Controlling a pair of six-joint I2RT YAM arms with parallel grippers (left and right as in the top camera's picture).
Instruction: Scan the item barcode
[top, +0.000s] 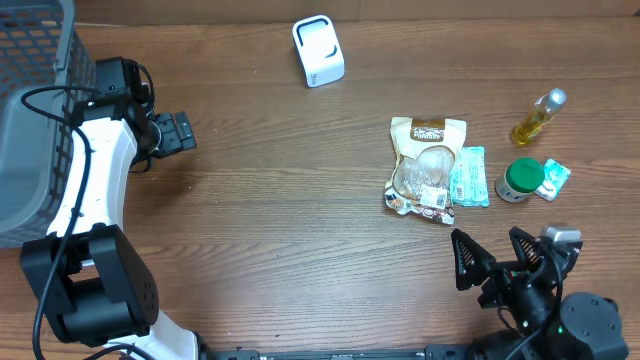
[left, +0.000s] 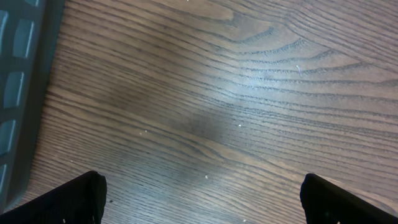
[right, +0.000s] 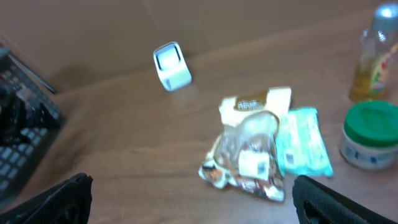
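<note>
Work surface: one wooden table (top: 300, 210). Arms: two.

The left gripper (top: 190, 132) sits just beside one grey mesh basket (top: 30, 120) at the left edge of the table. In the left wrist view its two fingers (left: 68, 199) stand wide apart over bare wood and hold nothing.

The right gripper (top: 497, 250) sits at the near right edge. Its two fingers (right: 56, 199) are also spread wide and hold nothing. They face the item group.

Scanner: one white box-shaped scanner (top: 318, 50) stands at the far edge near the centre, well apart from both grippers.

Items: five, grouped on the right half of the table, just beyond the right gripper.
1. One snack bag (top: 428, 168) with a clear window and a tan header. It lies flat, with a white label on its near end.
2. One teal packet (top: 468, 176). It lies flat and touches the bag's right side.
3. One green-lidded jar (top: 520, 180). It stands upright near the teal packet.
4. One small teal-and-white packet (top: 553, 178). It touches the jar.
5. One bottle of yellow liquid (top: 538, 118). It stands beyond the jar and appears upright in the right wrist view.
</note>
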